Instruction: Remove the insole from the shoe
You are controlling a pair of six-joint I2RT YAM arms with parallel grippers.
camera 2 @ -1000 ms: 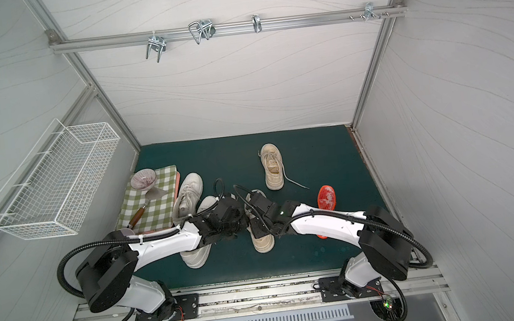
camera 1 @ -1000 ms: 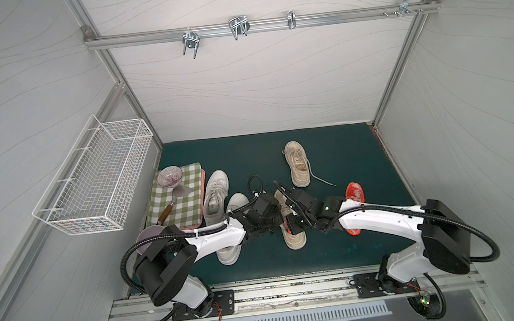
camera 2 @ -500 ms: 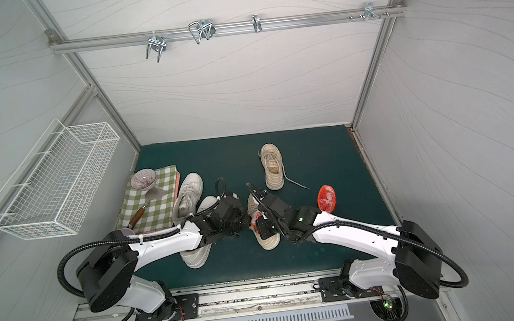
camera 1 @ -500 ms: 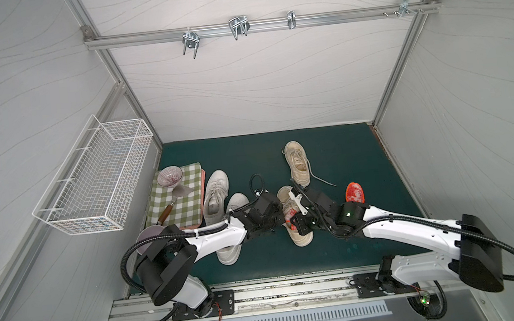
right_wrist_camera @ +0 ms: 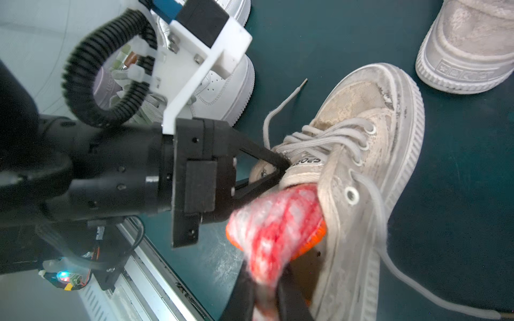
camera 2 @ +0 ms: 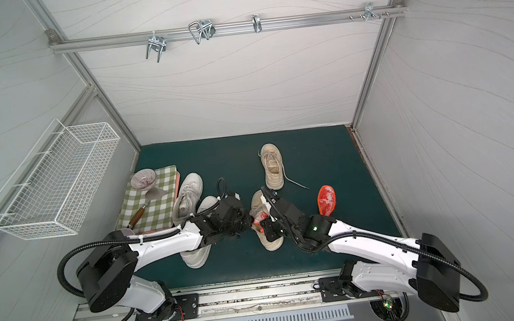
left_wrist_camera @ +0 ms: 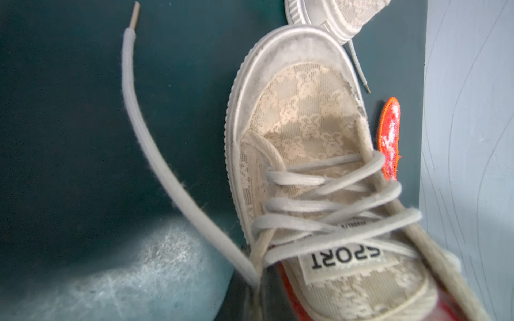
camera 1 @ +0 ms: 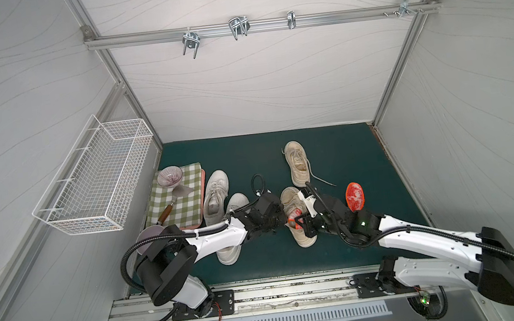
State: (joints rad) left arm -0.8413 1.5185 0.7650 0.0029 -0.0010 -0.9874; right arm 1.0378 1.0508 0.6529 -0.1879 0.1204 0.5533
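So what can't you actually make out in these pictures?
- How deep the red-and-white fabric insole reaches into the worn beige canvas shoe: right wrist view, the shoe's upper hides it.
- Right gripper fingertips: right wrist view, blurred and cut by the picture edge.
- Left gripper tips: both top views, hidden under its own wrist.
- Nearer white leather sneaker: both top views, left arm covers its middle.

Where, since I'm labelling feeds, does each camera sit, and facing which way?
Both top views: overhead, looking down; both arms, beige shoe between them.
Left wrist: faces the shoe's laces and toe; no arm clearly shows.
Right wrist: faces shoe's opening; right gripper grips red insole, left gripper pinches shoe.
Shared by all: the shoe.
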